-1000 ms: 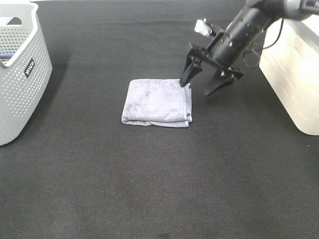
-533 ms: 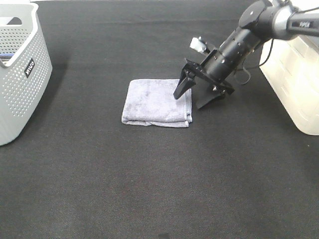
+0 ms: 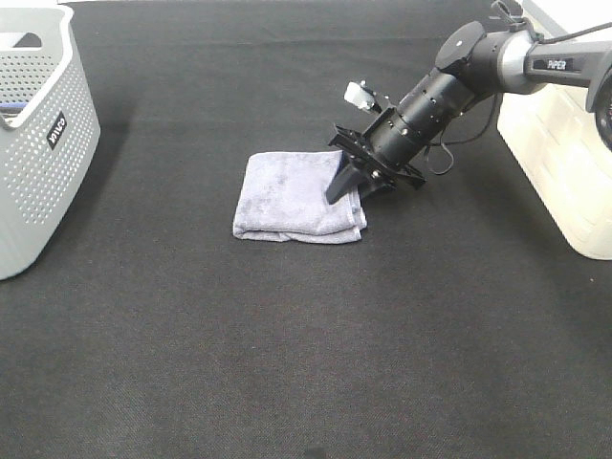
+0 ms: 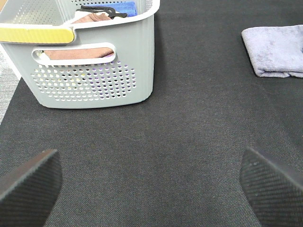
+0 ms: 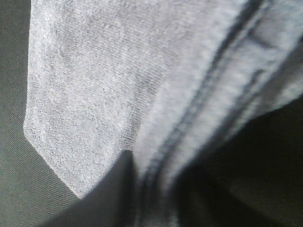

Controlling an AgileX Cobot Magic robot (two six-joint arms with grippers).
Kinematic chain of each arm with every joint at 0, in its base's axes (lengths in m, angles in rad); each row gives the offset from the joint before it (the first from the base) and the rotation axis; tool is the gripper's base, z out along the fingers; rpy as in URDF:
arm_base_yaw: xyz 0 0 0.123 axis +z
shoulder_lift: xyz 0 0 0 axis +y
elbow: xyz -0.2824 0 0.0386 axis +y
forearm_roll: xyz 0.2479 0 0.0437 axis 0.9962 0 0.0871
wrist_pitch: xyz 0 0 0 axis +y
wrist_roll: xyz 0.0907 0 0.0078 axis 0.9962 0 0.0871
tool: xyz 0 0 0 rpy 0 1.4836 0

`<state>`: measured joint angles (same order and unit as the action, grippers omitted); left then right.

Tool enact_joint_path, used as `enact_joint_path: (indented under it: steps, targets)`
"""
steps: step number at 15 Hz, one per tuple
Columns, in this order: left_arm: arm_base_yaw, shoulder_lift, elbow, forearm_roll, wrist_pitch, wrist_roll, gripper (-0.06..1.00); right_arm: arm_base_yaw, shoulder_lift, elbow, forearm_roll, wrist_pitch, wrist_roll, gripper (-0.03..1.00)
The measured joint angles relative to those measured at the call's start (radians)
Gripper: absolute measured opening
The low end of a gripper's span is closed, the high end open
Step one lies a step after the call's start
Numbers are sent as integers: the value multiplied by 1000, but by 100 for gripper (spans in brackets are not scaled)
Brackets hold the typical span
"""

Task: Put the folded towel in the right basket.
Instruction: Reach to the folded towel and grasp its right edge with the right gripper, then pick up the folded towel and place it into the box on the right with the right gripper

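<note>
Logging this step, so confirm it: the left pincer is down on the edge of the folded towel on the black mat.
Wrong arm: the right pincer is down on the edge of the folded towel on the black mat, as the high view shows.

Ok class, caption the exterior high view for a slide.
Right pincer at the edge of the folded towel; right basket waits alongside.

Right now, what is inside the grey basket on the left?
A brownish cloth, a blue item and a black strap-like thing show inside the grey basket. Its perforated wall hides whatever lies lower down.
</note>
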<state>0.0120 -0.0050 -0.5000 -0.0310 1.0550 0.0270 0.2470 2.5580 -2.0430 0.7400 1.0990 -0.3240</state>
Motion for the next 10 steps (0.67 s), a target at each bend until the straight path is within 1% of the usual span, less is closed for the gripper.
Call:
enact_joint_path:
  steps: [1, 2, 6, 8, 10]
  targets:
    - [0, 0, 0, 0, 0, 0, 97, 0, 0, 0, 0, 0, 0, 10]
    - [0, 0, 0, 0, 0, 0, 97, -1, 0, 0, 2, 0, 0, 6]
    - [0, 0, 0, 0, 0, 0, 97, -1, -61, 0, 8, 9, -37, 6]
    - [0, 0, 0, 0, 0, 0, 97, -1, -158, 0, -2, 16, -49, 6]
    - [0, 0, 0, 0, 0, 0, 97, -1, -279, 0, -50, 22, -52, 6]
